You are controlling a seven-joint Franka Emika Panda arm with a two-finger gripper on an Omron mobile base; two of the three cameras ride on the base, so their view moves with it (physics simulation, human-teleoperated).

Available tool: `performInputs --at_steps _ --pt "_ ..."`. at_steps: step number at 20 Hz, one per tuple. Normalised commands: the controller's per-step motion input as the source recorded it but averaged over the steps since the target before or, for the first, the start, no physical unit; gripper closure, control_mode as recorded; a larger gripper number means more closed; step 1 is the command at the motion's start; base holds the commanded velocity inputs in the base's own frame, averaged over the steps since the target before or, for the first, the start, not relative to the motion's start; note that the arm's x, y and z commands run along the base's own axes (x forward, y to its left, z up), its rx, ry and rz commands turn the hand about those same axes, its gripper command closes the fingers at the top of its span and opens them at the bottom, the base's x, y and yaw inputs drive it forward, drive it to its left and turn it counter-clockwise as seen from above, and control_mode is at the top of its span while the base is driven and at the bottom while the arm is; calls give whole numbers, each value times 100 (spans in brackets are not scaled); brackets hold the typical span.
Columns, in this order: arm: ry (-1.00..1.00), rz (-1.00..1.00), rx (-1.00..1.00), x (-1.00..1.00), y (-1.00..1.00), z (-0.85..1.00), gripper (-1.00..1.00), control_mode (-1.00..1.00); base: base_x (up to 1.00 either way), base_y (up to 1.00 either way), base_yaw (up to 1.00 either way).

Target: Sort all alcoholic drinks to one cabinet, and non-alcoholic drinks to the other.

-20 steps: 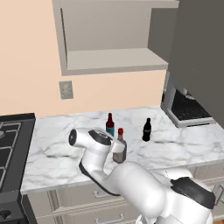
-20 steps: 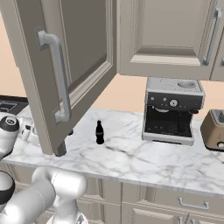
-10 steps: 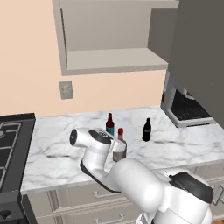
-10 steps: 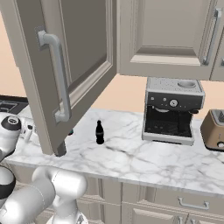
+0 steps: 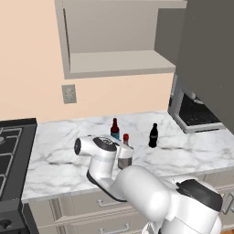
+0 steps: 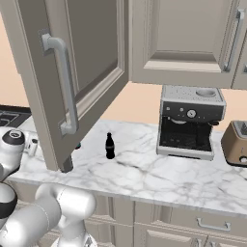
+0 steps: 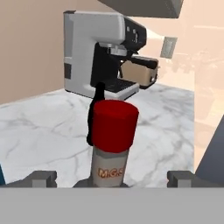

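Here the tool [image 7: 108, 177] (jaws wide) straddles the red-capped bottle [image 7: 112, 140].

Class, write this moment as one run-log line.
gripper: open | around: red-capped bottle, not gripped | cola bottle: on counter | cabinet: open

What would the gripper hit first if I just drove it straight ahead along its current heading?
Most likely the red-capped clear bottle: in the hand view it stands dead centre between the open gripper fingertips, very close. The black cola bottle sits right behind it, then the espresso machine; exact gaps are hard to judge.
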Motion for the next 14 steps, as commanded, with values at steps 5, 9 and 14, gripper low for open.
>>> performInputs --at_steps 5,9,14 --pt "0 0 -4 0 -13 0 -100 -100 0 0 0" --pt "0 0 -4 0 -13 0 -100 -100 0 0 0" --pt "0 0 -5 0 -5 0 100 -100 0 0 0"
